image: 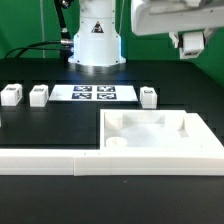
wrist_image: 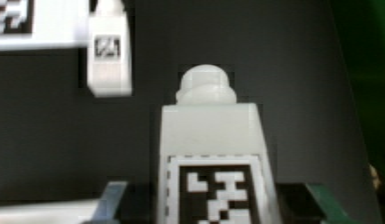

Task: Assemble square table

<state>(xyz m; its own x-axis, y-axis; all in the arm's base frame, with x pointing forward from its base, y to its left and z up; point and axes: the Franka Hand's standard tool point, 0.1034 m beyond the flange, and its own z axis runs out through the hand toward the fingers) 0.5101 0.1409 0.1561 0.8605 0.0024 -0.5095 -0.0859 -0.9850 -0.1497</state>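
Fingers point(wrist_image: 114, 200) part-closed to leg width, clamping one tagged white leg point(wrist_image: 214, 130) on both sides. The leg is held in the air above the tabletop slab's point(image: 160, 135) far edge. Three loose legs point(image: 40, 95) stand on the worktop beyond the slab.

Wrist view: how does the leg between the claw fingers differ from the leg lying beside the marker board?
The held leg is gripped by the claw, off the table; the loose leg rests on it. The held leg shows its rounded peg end and looms large; the loose leg looks small, farther off. Both are white tagged blocks.
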